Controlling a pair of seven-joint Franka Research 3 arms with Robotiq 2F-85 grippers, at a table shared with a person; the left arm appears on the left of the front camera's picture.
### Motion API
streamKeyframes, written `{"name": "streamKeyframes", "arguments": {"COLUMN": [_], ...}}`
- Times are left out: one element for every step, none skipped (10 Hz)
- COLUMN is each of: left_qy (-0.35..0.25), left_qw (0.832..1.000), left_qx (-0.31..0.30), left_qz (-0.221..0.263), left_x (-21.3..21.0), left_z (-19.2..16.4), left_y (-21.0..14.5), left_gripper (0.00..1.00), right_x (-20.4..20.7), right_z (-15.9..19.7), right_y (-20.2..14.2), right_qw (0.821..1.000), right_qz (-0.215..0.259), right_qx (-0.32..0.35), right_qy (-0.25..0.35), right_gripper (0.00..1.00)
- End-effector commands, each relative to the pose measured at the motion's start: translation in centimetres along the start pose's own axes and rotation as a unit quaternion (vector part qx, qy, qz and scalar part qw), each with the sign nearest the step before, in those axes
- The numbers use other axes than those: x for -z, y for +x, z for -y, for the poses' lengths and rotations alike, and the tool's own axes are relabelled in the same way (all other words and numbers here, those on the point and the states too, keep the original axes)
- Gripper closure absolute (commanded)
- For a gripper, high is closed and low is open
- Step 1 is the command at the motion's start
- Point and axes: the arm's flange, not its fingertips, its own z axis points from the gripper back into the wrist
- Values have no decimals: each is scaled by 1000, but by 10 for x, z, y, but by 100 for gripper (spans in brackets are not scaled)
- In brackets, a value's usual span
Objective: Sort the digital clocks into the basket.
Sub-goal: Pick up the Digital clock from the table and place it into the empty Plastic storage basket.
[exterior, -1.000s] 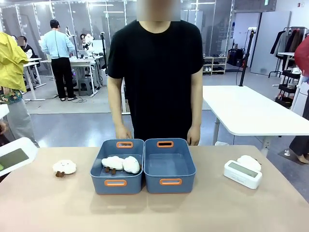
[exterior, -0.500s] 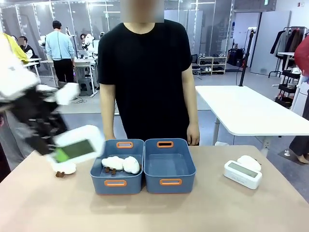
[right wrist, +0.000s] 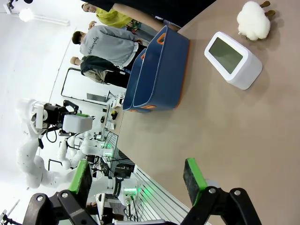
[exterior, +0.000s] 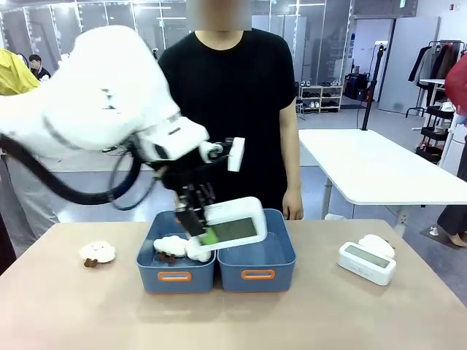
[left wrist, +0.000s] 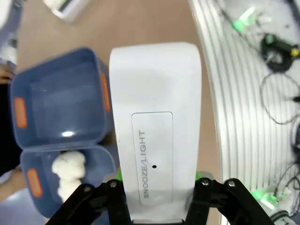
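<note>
My left gripper (exterior: pixel 203 232) is shut on a white digital clock (exterior: pixel 235 229) and holds it tilted in the air, above the seam between two blue bins and mostly over the empty right-hand basket (exterior: pixel 282 268). In the left wrist view the clock (left wrist: pixel 157 117) shows its "SNOOZE/LIGHT" top between my fingers (left wrist: pixel 117 176), with the empty basket (left wrist: pixel 56 93) below. A second digital clock (exterior: pixel 366 262) lies on the table at the right, also in the right wrist view (right wrist: pixel 232 58). My right gripper (right wrist: pixel 137 176) hangs open above the table, holding nothing.
The left blue bin (exterior: pixel 149 273) holds white cloud toys (exterior: pixel 182 248). One cloud toy (exterior: pixel 97 252) lies at the table's left, another (exterior: pixel 377 244) just behind the second clock. A person in a black shirt (exterior: pixel 226 109) stands behind the bins, hands down.
My left arm has swung in from the left with the clock in its grip and now holds it above the bins. The person has shifted slightly. The second clock has not moved.
</note>
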Motion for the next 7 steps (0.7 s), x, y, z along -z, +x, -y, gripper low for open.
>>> {"name": "streamKeyframes", "arguments": {"left_qy": [-18, 9, 36, 45, 66, 83, 90], "left_qw": [1000, 1000, 998, 998, 996, 993, 993], "left_qx": [7, 19, 25, 19, 23, 33, 24], "left_qz": [-5, -17, -38, -46, -63, -77, -67], "left_x": [37, 67, 93, 114, 135, 152, 157], "left_z": [-42, -62, -84, -103, -116, -128, -140], "left_y": [28, 36, 34, 28, 23, 19, 21], "left_gripper": [92, 92, 92, 92, 92, 92, 92], "right_x": [-1, -1, -1, -1, -1, -1, -1], "right_z": [-1, -1, -1, -1, -1, -1, -1], "right_y": [0, 0, 0, 0, 0, 0, 0], "right_qw": [1000, 1000, 1000, 1000, 1000, 1000, 1000], "right_qz": [1, 1, 1, 1, 1, 1, 1], "right_qx": [-2, -2, -2, -2, -2, -2, -2], "right_qy": [3, 3, 3, 3, 3, 3, 3], "right_gripper": [0, 0, 0, 0, 0, 0, 0]}}
